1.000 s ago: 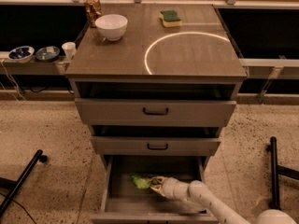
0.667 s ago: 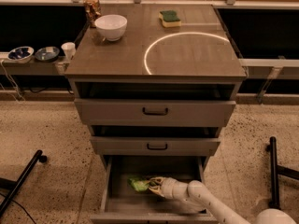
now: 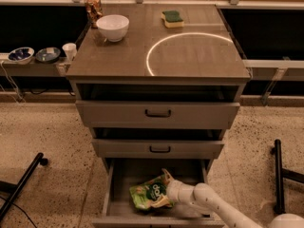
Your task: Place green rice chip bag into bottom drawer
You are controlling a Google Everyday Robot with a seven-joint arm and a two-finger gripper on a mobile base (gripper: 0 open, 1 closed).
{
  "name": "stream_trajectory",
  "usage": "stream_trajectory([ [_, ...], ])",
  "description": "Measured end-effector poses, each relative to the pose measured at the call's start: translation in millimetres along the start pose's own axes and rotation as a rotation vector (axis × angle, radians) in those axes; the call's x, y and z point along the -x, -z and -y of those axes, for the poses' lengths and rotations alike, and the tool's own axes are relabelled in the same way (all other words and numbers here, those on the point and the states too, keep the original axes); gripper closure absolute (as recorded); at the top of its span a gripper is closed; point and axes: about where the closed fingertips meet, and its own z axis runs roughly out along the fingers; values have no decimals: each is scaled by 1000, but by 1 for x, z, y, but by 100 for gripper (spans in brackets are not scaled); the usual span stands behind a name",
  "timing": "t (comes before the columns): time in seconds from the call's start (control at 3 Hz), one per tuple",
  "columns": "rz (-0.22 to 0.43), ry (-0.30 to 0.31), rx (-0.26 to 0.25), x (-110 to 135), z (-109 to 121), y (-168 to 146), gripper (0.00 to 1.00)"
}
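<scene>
- Item: bottom drawer (image 3: 156,220). It is the lowest of the grey cabinet's three and is pulled out towards me, with its interior open to view. The top drawer (image 3: 157,114) and middle drawer (image 3: 159,148) are both partly open.
- Item: green rice chip bag (image 3: 151,194). It is inside the bottom drawer, about mid-width and towards the front. It lies logo-side up, with its right end raised against the gripper and one gripper finger sticking upward. I judge it to be resting at least partly on the drawer floor.
- Item: gripper (image 3: 172,192). It is down inside the bottom drawer, touching the right end of the bag. The white arm (image 3: 213,205) reaches in from the lower right. The gripper is open and has already let go of the bag.
- Item: cabinet top (image 3: 199,61). It carries a white bowl (image 3: 112,26) and a green-and-yellow sponge (image 3: 172,18), neither of which belongs to this job.
- Progress: I judge the job nearly complete, as the bag is already within the drawer walls.
- Outstanding: the bag should settle flat, and the arm must lift clear without dragging the bag out.
</scene>
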Motion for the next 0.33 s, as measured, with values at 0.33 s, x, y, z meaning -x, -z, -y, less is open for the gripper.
stream_trajectory([
  [0.33,-67,-24,-72,19,20,58,0],
])
